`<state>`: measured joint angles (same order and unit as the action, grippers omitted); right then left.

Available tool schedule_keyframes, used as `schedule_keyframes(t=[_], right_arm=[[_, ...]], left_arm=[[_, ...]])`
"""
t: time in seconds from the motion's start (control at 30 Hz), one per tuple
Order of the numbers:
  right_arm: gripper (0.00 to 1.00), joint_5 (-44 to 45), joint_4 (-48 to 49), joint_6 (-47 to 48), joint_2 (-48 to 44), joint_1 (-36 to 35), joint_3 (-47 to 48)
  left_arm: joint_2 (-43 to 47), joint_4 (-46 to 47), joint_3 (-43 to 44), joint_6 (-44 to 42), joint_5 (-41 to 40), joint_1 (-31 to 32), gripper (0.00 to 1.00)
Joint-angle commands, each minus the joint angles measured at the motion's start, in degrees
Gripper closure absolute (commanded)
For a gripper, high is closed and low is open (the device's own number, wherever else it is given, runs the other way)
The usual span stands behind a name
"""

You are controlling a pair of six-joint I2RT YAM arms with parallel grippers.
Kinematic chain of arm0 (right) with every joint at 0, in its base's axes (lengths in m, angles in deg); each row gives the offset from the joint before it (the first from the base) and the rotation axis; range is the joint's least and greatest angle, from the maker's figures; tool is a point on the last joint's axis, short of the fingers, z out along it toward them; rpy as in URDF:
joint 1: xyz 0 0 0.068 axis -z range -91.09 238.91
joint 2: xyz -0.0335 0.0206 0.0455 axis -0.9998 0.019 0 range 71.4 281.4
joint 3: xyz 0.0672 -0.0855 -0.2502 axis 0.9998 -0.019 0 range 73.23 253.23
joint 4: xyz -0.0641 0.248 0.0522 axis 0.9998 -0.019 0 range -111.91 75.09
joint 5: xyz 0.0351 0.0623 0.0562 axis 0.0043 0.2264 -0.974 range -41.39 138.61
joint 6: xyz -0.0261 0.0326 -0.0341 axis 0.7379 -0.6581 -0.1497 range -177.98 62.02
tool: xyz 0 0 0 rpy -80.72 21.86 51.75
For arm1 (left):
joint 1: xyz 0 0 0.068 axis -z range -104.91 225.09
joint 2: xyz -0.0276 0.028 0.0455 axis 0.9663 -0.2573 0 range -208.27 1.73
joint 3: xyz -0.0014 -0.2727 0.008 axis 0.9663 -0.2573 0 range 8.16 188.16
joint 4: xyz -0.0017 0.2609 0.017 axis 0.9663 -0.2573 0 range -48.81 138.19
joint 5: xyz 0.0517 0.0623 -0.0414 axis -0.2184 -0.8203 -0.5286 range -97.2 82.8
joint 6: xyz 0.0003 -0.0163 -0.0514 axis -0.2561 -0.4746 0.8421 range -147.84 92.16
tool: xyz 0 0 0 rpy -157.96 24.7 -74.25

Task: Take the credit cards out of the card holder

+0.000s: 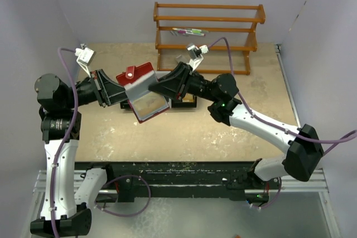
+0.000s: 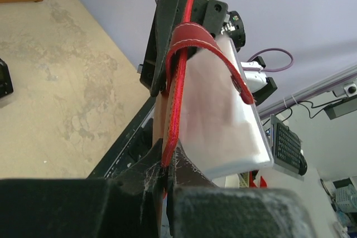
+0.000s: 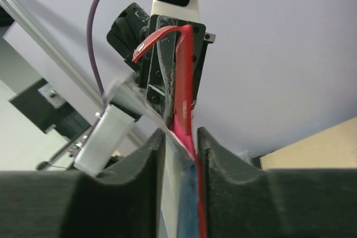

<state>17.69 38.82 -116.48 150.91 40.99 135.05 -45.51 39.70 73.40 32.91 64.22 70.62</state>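
The card holder (image 1: 135, 74) is a red folding wallet held open above the table between both arms. Its clear sleeves (image 1: 149, 104) hang below the red cover, and a tan credit card shows through them. My left gripper (image 1: 115, 94) is shut on the wallet's left edge; in the left wrist view its tips (image 2: 166, 163) pinch the red cover (image 2: 179, 71) beside the milky sleeves (image 2: 223, 121). My right gripper (image 1: 158, 87) meets the wallet from the right. In the right wrist view, the red cover (image 3: 183, 82) and the sleeve stack fill the gap between the right gripper's jaws (image 3: 181, 140).
A wooden rack (image 1: 209, 32) stands at the back of the table with a small item on one shelf (image 1: 189, 30). A dark tray (image 1: 187, 101) lies on the table under the right wrist. A black rail (image 1: 167, 174) runs along the near edge.
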Motion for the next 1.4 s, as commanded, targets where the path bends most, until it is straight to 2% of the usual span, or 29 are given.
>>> schedule_keyframes(t=[0.0,0.13,0.2,0.3,0.37,0.43,0.6,0.73,0.83,1.07,1.37], right_arm=[[0.79,-3.5,4.6,-3.8,0.8,0.1,3.3],[1.00,-3.7,5.8,-4.7,0.0,0.1,1.6],[1.00,-4.0,5.2,-4.6,-1.0,0.1,1.1],[1.00,-4.9,1.9,-3.1,-3.0,0.3,0.1],[1.00,-5.3,-1.8,-1.1,-4.8,0.4,-0.8],[1.00,-5.3,-7.5,1.6,-6.7,0.5,-0.9],[1.00,-6.0,-23.4,9.1,-8.1,0.5,1.7],[1.00,-8.9,-28.2,11.9,-7.1,0.6,4.1],[1.00,-9.7,-34.2,15.5,-5.4,0.5,7.7],[1.00,-13.0,-41.2,18.3,-2.6,0.5,12.2],[1.00,-13.0,-48.2,19.9,1.6,0.5,18.5]], left_arm=[[1.0,-1.8,-0.1,-4.2,0.1,-0.1,0.93],[1.0,-6.6,1.0,-11.1,-1.0,-0.1,0.82],[0.4,-11.8,3.4,-17.5,-2.9,-0.1,0.77],[-1.0,-20.5,9.0,-29.7,-7.2,-0.1,0.57],[-2.0,-26.6,13.5,-37.6,-11.6,-0.1,0.52],[-2.5,-28.7,16.2,-42.2,-14.1,-0.1,0.48],[-1.3,-27.6,18.1,-46.4,-15.5,-0.1,0.33],[-0.9,-23.9,14.1,-43.4,-5.0,-0.1,0.20],[-0.9,-21.6,10.2,-41.4,-1.7,-0.1,0.18],[-1.5,-26.6,7.7,-45.5,-0.5,-0.1,0.19],[0.0,-33.5,5.2,-54.0,-1.1,-0.1,0.18]])
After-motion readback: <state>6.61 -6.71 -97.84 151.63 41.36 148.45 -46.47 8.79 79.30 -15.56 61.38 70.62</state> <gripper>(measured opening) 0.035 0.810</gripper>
